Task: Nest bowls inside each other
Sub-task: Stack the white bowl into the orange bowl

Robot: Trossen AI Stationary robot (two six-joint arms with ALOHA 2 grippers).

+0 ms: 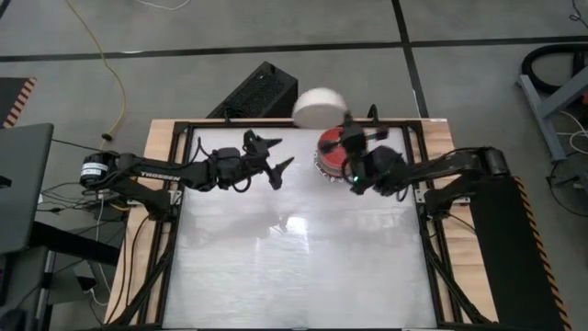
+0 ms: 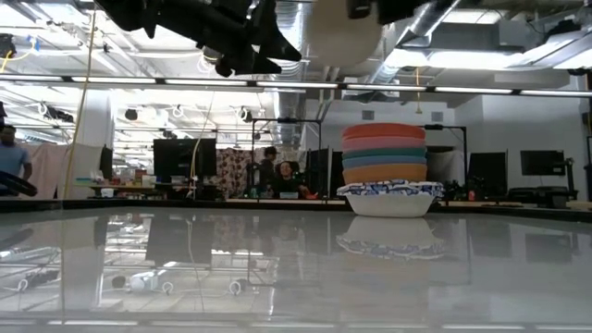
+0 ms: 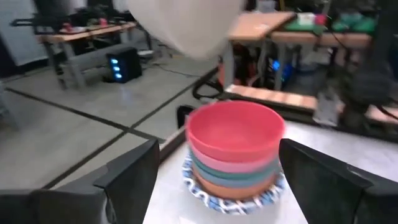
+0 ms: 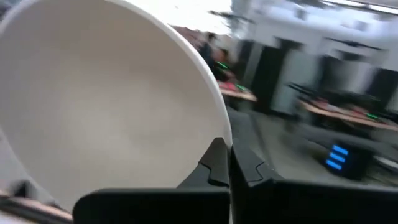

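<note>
Holding the cream bowl [image 1: 319, 108] by its rim, the right gripper [image 1: 350, 130] has it in the air near the table's [image 1: 294, 267] far edge in the high view, just beyond the stack of bowls [image 1: 333, 150]. The left gripper [image 1: 273, 158] hangs beside the stack with its fingers spread wide and nothing between them.

Low view: the stack [image 2: 385, 171] sits flat on the far right of the table, a blue-patterned white bowl [image 2: 391, 199] at the bottom, then orange, teal, pink and red. The cream bowl [image 2: 342, 32] is well above it, tilted.

Left wrist view: the red top bowl [image 3: 236, 132] is open and unobstructed; the cream bowl [image 3: 186, 25] hovers above and off to one side.

Right wrist view: the fingers [image 4: 219, 163] are pinched shut on a thin stretch of the cream rim [image 4: 205, 81], the bowl canted sideways.

Risks, as judged:
- The edge pinch is small; a quick swing could let the bowl pivot or slip.
- Lowered while tilted, it could catch the red rim and sit crooked.
- A push on landing could shove or topple the tall stack.
- The two arms are close; paths could clash.
</note>
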